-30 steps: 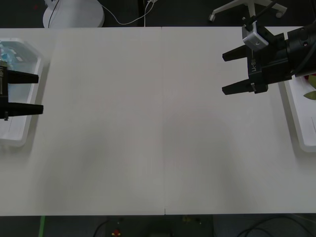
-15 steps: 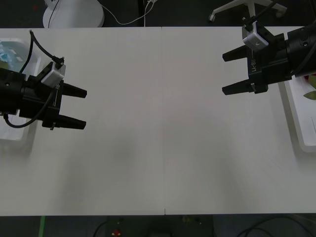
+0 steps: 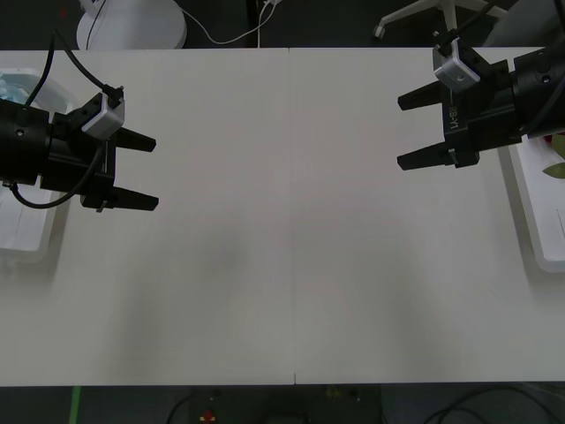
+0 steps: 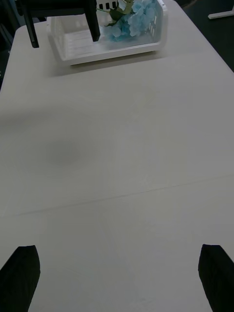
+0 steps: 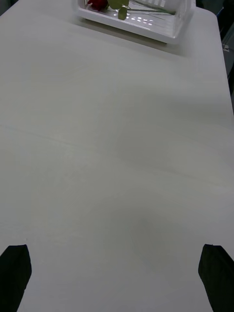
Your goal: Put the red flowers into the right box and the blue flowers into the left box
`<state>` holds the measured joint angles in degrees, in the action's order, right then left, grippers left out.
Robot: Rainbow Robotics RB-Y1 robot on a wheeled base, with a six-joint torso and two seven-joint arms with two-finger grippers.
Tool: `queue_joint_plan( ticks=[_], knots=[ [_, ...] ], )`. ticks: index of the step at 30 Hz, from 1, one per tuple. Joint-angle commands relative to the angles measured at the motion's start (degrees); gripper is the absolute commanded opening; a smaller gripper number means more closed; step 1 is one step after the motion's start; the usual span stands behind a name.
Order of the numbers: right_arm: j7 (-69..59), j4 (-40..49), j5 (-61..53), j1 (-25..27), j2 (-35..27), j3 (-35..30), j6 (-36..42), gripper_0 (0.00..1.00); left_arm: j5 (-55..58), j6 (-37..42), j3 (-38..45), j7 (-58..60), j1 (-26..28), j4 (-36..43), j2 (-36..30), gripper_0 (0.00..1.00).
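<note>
We held the left gripper (image 3: 146, 170) and the right gripper (image 3: 408, 130) over the desk (image 3: 291, 265), fingers wide and empty.

small white marking on right hand (image 3: 431, 130), too small to read

The wide white table top (image 3: 291, 221) looks smooth and matt, with one thin seam across it. The shallow white translucent plastic left box (image 4: 114, 46) has a slightly glossy, slotted wall; the pale blue flowers (image 4: 134, 19) in it look like soft cloth petals. The matching right box (image 5: 146, 22) gleams where light catches its ribbed floor, beside the deep-red flowers (image 5: 97, 4).
</note>
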<state>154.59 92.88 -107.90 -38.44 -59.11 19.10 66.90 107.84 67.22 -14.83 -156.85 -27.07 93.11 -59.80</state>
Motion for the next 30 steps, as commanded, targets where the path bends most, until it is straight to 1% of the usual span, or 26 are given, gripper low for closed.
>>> queue_joint_plan(
  ticks=[1, 30],
  knots=[
    [0.4, 0.3, -0.5, 0.3, -1.4, -1.3, -0.1, 0.94, -0.4, -0.7, -0.5, 1.8, -2.5, 1.5, -0.9, 1.0],
    [0.4, 0.3, -0.5, 0.3, -1.4, -1.3, -0.1, 0.94, -0.4, -0.7, -0.5, 1.8, -2.5, 1.5, -0.9, 1.0]
  ],
)
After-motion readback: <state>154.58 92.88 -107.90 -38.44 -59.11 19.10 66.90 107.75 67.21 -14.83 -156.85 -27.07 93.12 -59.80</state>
